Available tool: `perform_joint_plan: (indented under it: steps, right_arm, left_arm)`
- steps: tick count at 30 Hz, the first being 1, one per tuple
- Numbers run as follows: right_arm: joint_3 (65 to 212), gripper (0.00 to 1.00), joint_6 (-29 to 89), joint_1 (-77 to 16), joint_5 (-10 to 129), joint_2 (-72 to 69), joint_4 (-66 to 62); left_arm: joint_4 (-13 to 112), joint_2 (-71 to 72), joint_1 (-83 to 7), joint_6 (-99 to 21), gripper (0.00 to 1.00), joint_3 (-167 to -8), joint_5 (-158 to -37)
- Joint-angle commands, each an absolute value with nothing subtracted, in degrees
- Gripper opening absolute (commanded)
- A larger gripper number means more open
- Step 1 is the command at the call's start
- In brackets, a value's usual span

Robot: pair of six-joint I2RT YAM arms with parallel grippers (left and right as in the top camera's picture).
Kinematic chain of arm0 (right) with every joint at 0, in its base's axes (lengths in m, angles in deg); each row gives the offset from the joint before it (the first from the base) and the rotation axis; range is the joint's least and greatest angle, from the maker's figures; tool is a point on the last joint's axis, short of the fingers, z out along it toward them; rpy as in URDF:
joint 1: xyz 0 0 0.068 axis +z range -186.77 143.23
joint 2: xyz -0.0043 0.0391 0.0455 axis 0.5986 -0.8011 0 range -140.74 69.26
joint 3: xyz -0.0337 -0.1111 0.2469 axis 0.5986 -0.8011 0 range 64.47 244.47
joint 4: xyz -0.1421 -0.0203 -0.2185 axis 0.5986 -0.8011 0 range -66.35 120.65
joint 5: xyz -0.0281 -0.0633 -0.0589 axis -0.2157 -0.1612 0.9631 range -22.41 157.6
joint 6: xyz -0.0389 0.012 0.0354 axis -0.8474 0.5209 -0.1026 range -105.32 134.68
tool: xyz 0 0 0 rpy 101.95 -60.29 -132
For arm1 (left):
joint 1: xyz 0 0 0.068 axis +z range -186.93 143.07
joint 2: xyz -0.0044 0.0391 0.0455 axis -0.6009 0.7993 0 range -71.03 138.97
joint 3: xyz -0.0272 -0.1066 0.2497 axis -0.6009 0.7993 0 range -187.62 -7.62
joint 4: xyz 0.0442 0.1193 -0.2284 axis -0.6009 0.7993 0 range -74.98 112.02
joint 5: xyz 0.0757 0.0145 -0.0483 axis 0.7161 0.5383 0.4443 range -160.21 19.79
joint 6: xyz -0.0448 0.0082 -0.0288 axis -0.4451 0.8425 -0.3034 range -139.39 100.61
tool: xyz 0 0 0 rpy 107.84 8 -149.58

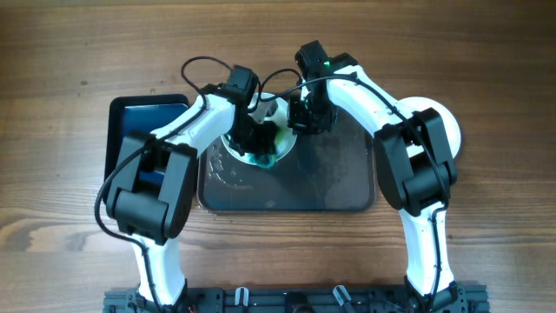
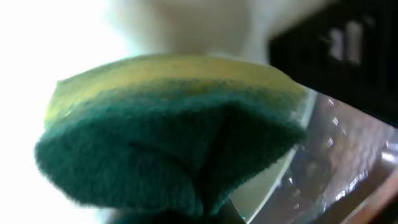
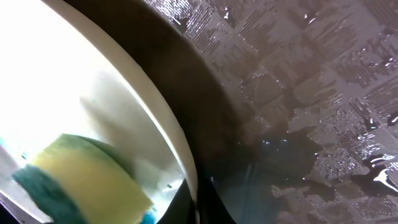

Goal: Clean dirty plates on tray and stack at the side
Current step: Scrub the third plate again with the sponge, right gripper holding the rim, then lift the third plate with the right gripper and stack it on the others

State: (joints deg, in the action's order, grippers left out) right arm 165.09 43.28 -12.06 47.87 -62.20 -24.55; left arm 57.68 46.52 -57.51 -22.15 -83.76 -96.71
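A white plate (image 1: 271, 117) is held tilted over the left part of the dark tray (image 1: 330, 178). My left gripper (image 1: 259, 139) is shut on a yellow and green sponge (image 1: 276, 139), which fills the left wrist view (image 2: 168, 149) and presses on the plate's face. My right gripper (image 1: 300, 117) is shut on the plate's rim (image 3: 186, 168). The right wrist view shows the sponge (image 3: 87, 180) on the plate's white face (image 3: 62, 81) and the wet tray (image 3: 298, 93) beyond.
A blue basin (image 1: 139, 130) stands left of the tray. White plates (image 1: 443, 130) lie at the right side, partly under my right arm. Water lies on the tray's textured floor (image 1: 261, 187).
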Motion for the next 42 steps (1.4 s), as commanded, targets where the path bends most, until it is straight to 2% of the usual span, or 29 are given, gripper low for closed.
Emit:
perform_joint_plan:
  steps: [1,5,8,12,16,23,30,33,35,42]
  right_arm:
    - [163.34,0.04,42.69,-12.04,50.73,-63.82,-24.05]
    - [163.34,0.04,42.18,-12.04,50.69,-63.82,-24.05]
    - [163.37,0.04,41.79,-12.04,50.54,-63.82,-24.05]
    - [163.34,0.04,41.81,-12.04,50.51,-63.82,-23.98]
    - [163.34,0.04,41.84,-12.04,50.49,-63.82,-24.07]
    - [163.39,0.04,40.00,-12.04,49.01,-63.82,-23.98]
    - [163.48,0.04,32.68,-11.16,47.74,-59.06,-23.63]
    - [163.45,0.04,32.72,-9.35,55.85,-53.26,-24.38]
    - [163.45,0.04,34.12,-7.31,66.58,-48.35,-26.63]
    - [163.45,0.04,45.97,2.87,112.50,-34.53,-38.34]
  left_arm:
    - [56.52,50.24,-58.43,-17.28,0.04,-81.04,-97.19]
    - [54.44,50.09,-55.46,-39.11,0.04,-81.72,-74.81]
    - [58.86,50.04,-52.75,-51.35,0.04,-83.95,-61.30]
    - [65.39,50.04,-51.11,-56.10,0.04,-87.91,-52.64]
    - [72.19,49.61,-51.28,-55.81,0.04,-93.46,-54.17]
    - [78.38,43.73,-50.30,-46.11,0.04,-107.45,-72.77]
    - [78.07,39.55,-47.79,-46.15,0.04,-109.20,-71.64]
    - [77.87,39.68,-46.76,-46.15,0.04,-109.09,-71.20]
    - [78.42,39.66,-46.19,-46.13,0.04,-109.09,-70.48]
    - [78.90,39.66,-45.38,-46.13,0.04,-109.09,-68.95]
